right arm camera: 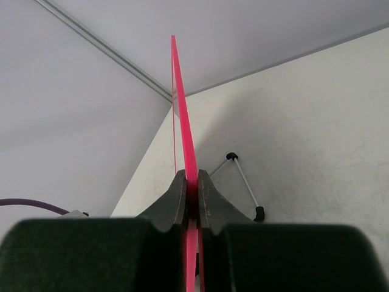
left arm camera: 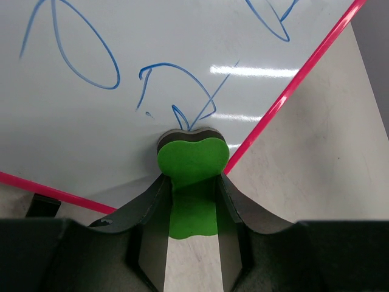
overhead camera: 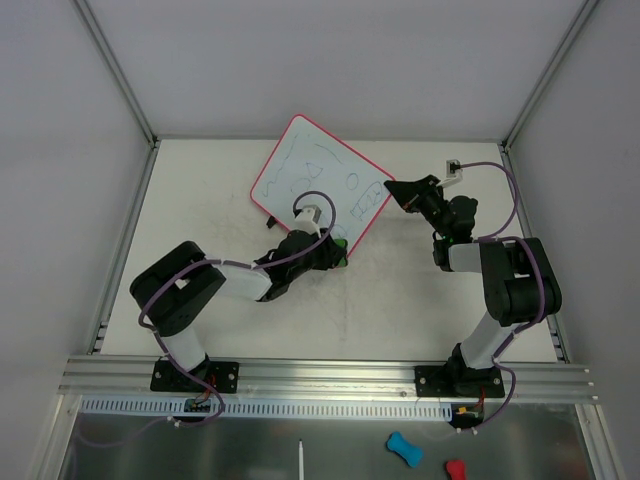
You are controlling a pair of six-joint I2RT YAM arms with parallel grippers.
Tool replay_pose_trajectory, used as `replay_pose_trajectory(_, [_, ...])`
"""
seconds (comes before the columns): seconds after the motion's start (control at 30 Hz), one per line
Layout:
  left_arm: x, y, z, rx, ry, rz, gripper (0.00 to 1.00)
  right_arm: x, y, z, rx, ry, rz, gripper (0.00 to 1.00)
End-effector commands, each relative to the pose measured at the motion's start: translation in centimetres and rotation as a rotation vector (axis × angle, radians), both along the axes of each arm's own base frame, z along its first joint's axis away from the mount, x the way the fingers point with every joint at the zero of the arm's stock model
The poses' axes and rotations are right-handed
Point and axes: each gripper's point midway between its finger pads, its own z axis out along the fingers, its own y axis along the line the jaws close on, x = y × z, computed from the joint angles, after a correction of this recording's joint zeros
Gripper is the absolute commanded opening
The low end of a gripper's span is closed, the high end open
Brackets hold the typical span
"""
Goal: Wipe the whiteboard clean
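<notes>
1. whiteboard (overhead camera: 315, 175): pink-red frame, blue scribbles on its face; upper centre of the top view, turned diagonally over the table (overhead camera: 400, 300).
2. left fingers (left arm camera: 152, 207): closed on a green eraser (left arm camera: 193, 159), whose tip touches the board near its lower corner, just beside the frame.
3. right fingers (right arm camera: 174, 201): clamped on the board's right frame edge; board seen edge-on in the right wrist view.

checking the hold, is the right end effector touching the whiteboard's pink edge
Touching: the right wrist view shows the right end effector clamped on the pink-framed flat white whiteboard, no gap.
</notes>
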Motion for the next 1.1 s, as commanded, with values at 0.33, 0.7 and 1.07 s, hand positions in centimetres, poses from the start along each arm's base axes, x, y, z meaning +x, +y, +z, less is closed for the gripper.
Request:
replay_pose_trajectory(0.33, [2.9,5.2,-2.3,0.15,0.147,0.054,0.0,-1.4,2.4,2.1,0.013,-0.073,0.114,0.0])
replay_pose_trajectory(0.7, [8.7,10.1,-2.4,0.159,0.224,0.135,0.0,-1.3,2.5,2.1,0.014,-0.072,0.115,0.0])
replay_pose_trajectory(1.07, [11.7,13.0,-0.9,0.092,0.233,0.165,0.0,-1.3,2.7,2.0,0.012,-0.073,0.121,0.0])
